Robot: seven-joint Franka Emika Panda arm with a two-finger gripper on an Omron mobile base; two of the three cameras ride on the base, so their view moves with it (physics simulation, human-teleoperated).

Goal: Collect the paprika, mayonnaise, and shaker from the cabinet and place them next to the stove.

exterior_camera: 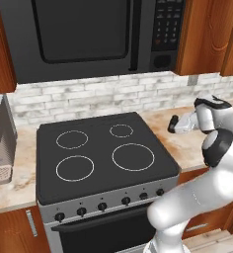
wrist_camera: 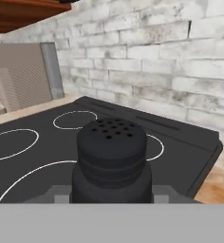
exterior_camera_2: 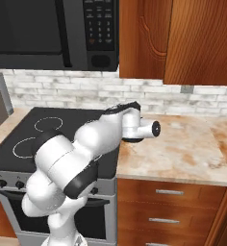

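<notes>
**Shaker held in gripper beside stove**

The gripper (wrist_camera: pixel 112 192) is closed on the shaker (wrist_camera: pixel 112 161), a black tapered bottle with a perforated top, seen close up in the hand view with the fingers pressed to either side of its base. In the left base view the gripper (exterior_camera: pixel 174 124) sits low over the marble counter (exterior_camera: pixel 187 143), just to the right of the stove (exterior_camera: pixel 103 158); whether the shaker touches the counter cannot be told. The arm (exterior_camera_2: pixel 67 163) reaches forward with its wrist level above the counter edge.

Beyond the shaker lies the stove's black cooktop with four white ring burners. Further back stands a white brick backsplash (exterior_camera: pixel 98 96). Above it hangs a black microwave (exterior_camera: pixel 89 37), flanked on the right by a reddish-brown wall cabinet (exterior_camera_2: pixel 182 41) with its doors shut.
</notes>
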